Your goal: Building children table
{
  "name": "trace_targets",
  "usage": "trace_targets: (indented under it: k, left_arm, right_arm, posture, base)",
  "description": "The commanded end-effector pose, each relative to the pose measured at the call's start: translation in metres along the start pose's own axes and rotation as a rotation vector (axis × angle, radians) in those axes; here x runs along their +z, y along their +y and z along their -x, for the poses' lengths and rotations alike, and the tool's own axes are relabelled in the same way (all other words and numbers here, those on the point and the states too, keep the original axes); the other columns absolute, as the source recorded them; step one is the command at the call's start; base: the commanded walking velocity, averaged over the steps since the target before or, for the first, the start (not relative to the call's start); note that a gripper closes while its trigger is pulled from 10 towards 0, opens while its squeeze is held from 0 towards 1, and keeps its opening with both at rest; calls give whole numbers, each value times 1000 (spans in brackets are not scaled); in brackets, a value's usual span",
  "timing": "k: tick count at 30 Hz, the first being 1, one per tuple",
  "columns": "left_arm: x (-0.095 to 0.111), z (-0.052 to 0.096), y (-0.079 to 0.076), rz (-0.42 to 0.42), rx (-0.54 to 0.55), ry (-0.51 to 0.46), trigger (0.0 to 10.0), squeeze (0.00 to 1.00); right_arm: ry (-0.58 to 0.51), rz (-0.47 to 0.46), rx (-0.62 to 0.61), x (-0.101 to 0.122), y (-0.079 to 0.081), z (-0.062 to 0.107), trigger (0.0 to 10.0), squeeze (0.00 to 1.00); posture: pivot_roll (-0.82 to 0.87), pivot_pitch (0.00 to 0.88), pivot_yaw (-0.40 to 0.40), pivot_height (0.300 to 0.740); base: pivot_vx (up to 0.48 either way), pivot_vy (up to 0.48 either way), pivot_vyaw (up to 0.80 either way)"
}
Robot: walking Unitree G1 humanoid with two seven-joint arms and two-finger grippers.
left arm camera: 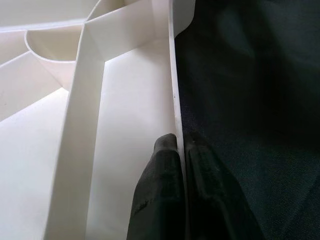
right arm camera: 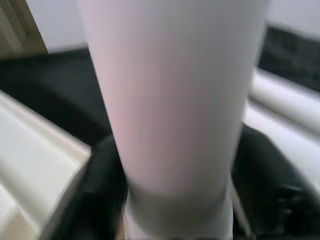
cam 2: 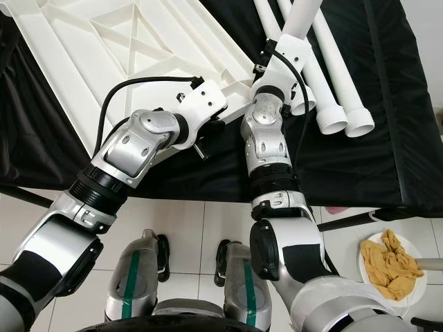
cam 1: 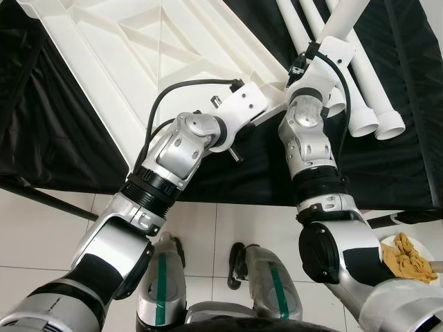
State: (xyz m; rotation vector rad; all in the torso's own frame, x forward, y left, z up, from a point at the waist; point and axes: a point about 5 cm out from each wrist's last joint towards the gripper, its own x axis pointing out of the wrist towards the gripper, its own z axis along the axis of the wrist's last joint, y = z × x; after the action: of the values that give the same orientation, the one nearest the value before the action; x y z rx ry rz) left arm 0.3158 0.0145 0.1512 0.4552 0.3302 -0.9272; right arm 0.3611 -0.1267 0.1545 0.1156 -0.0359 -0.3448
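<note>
Holding the white table top (cam 1: 159, 62) upside down on the black cloth (cam 2: 360, 152), I had my left gripper (left arm camera: 181, 165) pinched tight on its edge. My right gripper (right arm camera: 175, 175) was wrapped around one white leg (right arm camera: 175, 90), lifted up by the top's corner. No leg looked fitted yet, as far as I could tell. I counted one top, one held leg and three more legs (cam 1: 367, 104) lying beside it.

You've got the white ribbed table panel (cam 1: 138, 62) lying underside-up at upper left, white tube legs (cam 1: 367, 104) upper right.
</note>
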Motion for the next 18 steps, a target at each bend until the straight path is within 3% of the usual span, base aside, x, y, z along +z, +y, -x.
trace_targets:
  k: [1, 3, 4, 13, 18]
  left_arm:
    - [11, 2, -2, -24, -3, -58, 10000, 0]
    - [11, 1, -2, -23, -2, -58, 10000, 0]
    - [11, 1, -3, -23, -2, -59, 10000, 0]
    - [10, 1, -3, -23, -3, -59, 10000, 0]
    - [8, 1, -2, -31, -1, -53, 10000, 0]
  right_arm:
    - [55, 6, 16, -11, -2, 2, 10000, 1000]
    - [57, 1, 36, -11, -1, 2, 10000, 1000]
    - [54, -13, 70, -10, -1, 2, 10000, 27]
    - [20, -37, 187, -6, -8, -1, 10000, 0]
    - [-40, -3, 282, 5, -28, -9, 10000, 0]
  posture:
    - [60, 3, -41, 740]
    - [58, 2, -42, 740]
    - [57, 0, -42, 740]
    - [54, 0, -45, 740]
    - [51, 4, -49, 740]
  base:
    - [0, 0, 0]
    - [0, 0, 0]
    - [0, 0, 0]
    - [0, 0, 0]
    - [0, 0, 0]
